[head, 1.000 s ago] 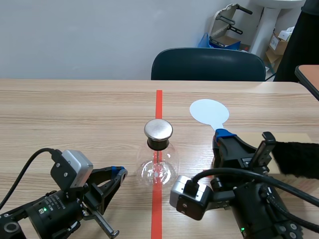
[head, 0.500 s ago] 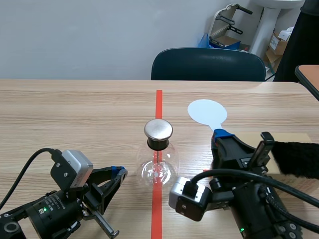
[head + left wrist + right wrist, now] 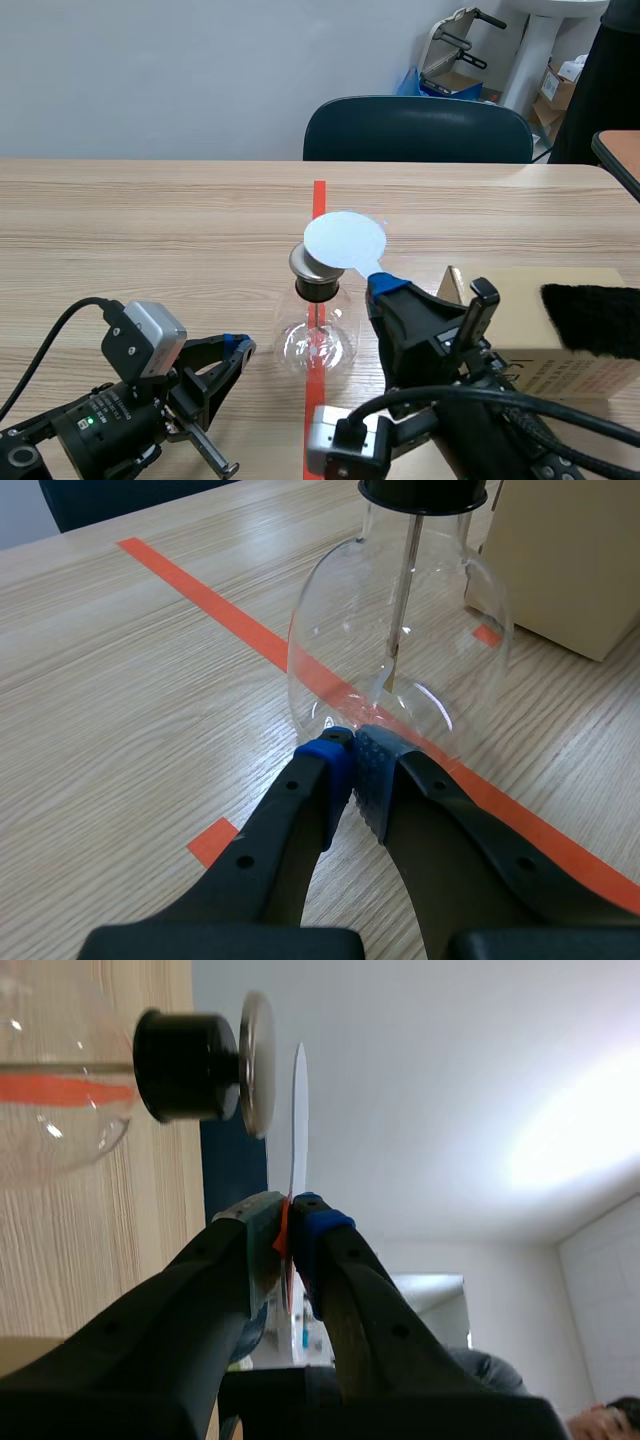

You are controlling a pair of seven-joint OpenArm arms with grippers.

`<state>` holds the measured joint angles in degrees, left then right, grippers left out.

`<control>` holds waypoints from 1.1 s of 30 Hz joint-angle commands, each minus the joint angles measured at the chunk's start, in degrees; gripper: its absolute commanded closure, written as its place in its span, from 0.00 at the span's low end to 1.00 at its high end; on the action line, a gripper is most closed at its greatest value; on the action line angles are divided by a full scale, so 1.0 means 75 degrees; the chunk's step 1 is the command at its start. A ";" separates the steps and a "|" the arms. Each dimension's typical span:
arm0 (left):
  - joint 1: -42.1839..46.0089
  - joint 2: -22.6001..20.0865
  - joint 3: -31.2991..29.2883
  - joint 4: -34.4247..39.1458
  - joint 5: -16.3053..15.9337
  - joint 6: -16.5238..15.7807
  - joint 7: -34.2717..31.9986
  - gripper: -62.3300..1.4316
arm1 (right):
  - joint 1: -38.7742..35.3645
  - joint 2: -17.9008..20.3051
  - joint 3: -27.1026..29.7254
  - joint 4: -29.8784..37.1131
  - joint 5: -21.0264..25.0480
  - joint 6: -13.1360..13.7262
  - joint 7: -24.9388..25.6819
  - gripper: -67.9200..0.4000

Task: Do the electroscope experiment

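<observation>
The electroscope, a clear glass flask (image 3: 318,338) with a black stopper and a round metal cap (image 3: 308,264), stands on the red tape line. My right gripper (image 3: 385,286) is shut on the handle of a pale round paddle (image 3: 344,240). The paddle's disc hangs just over the cap and covers part of it. In the right wrist view the paddle (image 3: 298,1110) is edge-on, a small gap from the cap (image 3: 255,1060), with my right gripper (image 3: 288,1210) pinching its handle. My left gripper (image 3: 240,347) rests shut and empty on the table. Its tips (image 3: 352,748) are just left of the flask (image 3: 400,650).
A cardboard box (image 3: 560,320) with a black furry cloth (image 3: 592,315) on it lies right of the flask, close behind my right arm. The box (image 3: 560,560) also shows beyond the flask in the left wrist view. A dark chair (image 3: 417,130) stands at the far edge.
My right arm has swung left and carried the paddle from the right of the flask to just above its metal cap. The box behind it now shows. The left arm has not moved.
</observation>
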<state>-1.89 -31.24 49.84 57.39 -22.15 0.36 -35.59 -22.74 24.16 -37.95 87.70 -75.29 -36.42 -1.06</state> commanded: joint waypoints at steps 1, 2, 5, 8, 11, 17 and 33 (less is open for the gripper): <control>-0.0026 0.0076 -0.0047 0.0172 0.0009 -0.0006 -0.0108 0.93 | 0.0090 0.0017 0.0052 0.0111 -0.0026 -0.0111 0.0160 0.98; -0.0026 0.0076 -0.0047 0.0172 0.0009 -0.0006 -0.0108 0.93 | 0.0090 0.0017 0.0052 0.0111 -0.0026 -0.0111 0.0280 0.98; -0.0026 0.0076 -0.0047 0.0172 0.0009 -0.0006 -0.0108 0.93 | 0.0090 0.0017 0.0052 0.0111 -0.0026 -0.0111 0.0609 0.98; -0.0026 0.0076 -0.0047 0.0172 0.0009 -0.0006 -0.0108 0.93 | 0.0090 0.0017 0.0052 0.0111 -0.0026 -0.0111 0.0813 0.98; -0.0026 0.0076 -0.0047 0.0172 0.0009 -0.0006 -0.0108 0.93 | 0.0090 0.0017 0.0052 0.0111 -0.0026 -0.0111 0.0880 0.98; -0.0026 0.0076 -0.0047 0.0172 0.0009 -0.0006 -0.0108 0.93 | 0.0090 0.0017 0.0052 0.0111 -0.0026 -0.0111 0.0772 0.98; -0.0026 0.0076 -0.0047 0.0172 0.0009 -0.0006 -0.0108 0.93 | 0.0090 0.0017 0.0052 0.0111 -0.0026 -0.0111 -0.1638 0.98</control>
<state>-1.89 -31.24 49.84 57.39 -22.15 0.36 -35.62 -22.74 24.14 -37.95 87.70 -75.44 -36.42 -12.86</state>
